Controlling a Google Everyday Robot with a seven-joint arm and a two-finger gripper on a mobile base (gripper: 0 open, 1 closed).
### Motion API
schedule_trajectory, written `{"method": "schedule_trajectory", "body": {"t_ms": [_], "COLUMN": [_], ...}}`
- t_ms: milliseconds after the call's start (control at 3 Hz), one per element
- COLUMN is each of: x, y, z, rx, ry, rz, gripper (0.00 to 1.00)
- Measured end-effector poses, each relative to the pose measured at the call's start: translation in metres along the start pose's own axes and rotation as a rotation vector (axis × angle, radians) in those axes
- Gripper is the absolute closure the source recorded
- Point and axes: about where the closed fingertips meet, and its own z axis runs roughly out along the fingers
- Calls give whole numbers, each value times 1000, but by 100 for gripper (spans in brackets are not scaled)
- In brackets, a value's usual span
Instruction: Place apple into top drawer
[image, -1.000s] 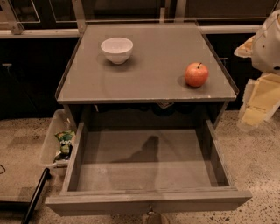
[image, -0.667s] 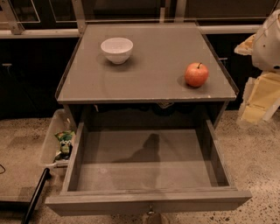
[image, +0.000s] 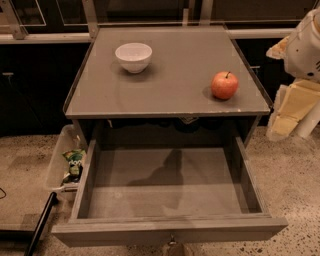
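A single small apple, red-orange with a short dark stem rising from its top, sat on the grey cabinet top. It lay to the left of the robot's gripper, which hung beside the cabinet's right edge, apart from the fruit. The gripper was open.

Below and to the left of the gripper, the one top drawer stood open, a wide, shallow grey-brown box with a small metal knob on its flat front panel.

One white bowl sat on the cabinet top's far-left part, well apart from the apple and farther again from the gripper. One clear plastic bin rested on the speckled floor beside the drawer's left wall, holding a green packet.
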Motion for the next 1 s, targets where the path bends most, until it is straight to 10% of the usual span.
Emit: {"method": "schedule_trajectory", "body": {"t_ms": [1000], "x": [1], "y": [-94], "z": [63], "rx": [44], "ry": [-241], "rz": [-56], "gripper": [0]}}
